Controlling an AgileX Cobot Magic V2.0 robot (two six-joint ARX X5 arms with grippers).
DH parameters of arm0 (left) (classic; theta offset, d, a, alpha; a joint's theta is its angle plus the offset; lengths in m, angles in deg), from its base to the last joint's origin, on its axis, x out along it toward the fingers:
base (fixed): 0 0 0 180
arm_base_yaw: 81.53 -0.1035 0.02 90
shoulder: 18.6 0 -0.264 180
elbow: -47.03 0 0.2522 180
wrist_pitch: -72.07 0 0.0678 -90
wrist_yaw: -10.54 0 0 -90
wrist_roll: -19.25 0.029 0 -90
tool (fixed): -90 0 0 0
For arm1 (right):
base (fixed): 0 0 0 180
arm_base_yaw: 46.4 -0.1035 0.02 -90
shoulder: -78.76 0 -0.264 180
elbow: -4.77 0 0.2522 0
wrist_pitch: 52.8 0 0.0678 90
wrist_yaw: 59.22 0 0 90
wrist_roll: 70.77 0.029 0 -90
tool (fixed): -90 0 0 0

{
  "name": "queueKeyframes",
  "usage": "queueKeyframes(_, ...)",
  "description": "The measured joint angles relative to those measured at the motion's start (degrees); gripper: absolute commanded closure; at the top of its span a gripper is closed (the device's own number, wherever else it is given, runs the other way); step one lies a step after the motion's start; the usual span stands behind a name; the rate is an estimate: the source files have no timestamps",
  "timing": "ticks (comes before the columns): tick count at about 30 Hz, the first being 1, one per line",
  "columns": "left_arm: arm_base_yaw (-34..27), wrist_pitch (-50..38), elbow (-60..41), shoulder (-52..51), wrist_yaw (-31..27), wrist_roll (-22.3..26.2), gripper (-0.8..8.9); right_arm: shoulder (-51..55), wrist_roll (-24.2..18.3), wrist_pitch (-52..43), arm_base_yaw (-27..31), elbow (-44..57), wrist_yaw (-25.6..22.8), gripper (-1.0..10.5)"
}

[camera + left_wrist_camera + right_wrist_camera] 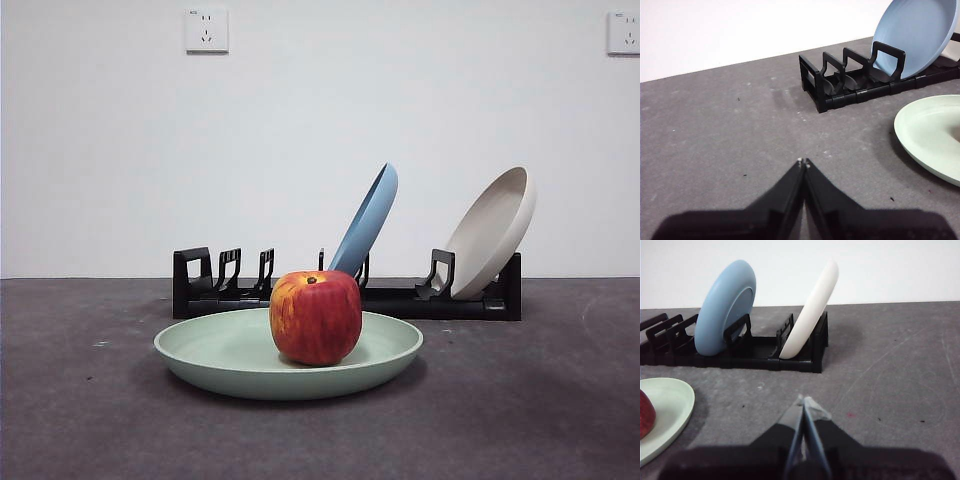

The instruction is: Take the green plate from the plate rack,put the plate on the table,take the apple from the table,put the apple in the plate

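The green plate lies flat on the table in front of the plate rack. The red and yellow apple stands upright in the middle of it. The plate's rim also shows in the left wrist view and, with a sliver of the apple, in the right wrist view. My left gripper is shut and empty over bare table, left of the plate. My right gripper is shut and empty, right of the plate. Neither arm shows in the front view.
A blue plate leans in the rack's middle slot and a beige plate leans at its right end. The rack's left holders hold nothing. A white wall with two sockets stands behind.
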Motion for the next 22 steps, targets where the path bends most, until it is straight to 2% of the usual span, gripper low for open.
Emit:
queueKeyframes(4,0.0,0.0,0.0,0.0,-0.02,0.0,8.17,-0.02,0.35,3.06,0.0,-0.02,0.0,9.6)
queueKeyframes(22,0.0,0.0,0.0,0.0,0.0,0.0,8.17,-0.02,1.42,3.21,0.0,-0.07,-0.07,9.6)
